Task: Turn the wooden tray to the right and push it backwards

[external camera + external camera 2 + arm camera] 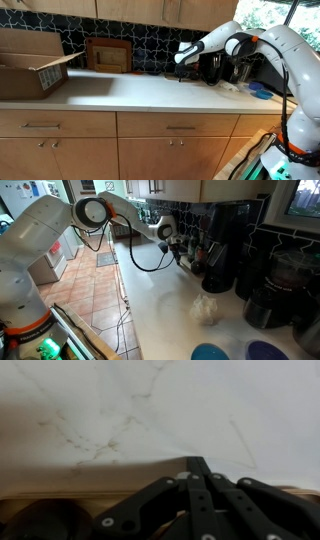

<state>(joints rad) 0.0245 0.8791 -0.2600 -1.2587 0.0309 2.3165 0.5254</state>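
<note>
My gripper (197,463) is shut, its fingers meeting in a point with nothing seen between them. It is low over the white marbled counter (120,410). A strip of light tan wood, the wooden tray's rim (60,498), runs just behind the fingertips in the wrist view. In both exterior views the gripper (181,62) (177,248) is at the back of the counter, next to dark bottles (213,68) (196,252). The tray under them is hard to make out there.
A big cardboard box (30,65) stands at the left end of the counter, and two wooden cutting boards (108,55) stand at the back of the counter. A black coffee machine (225,245), dark appliances (270,295), a crumpled white object (207,306) and blue dishes (210,353) are nearby.
</note>
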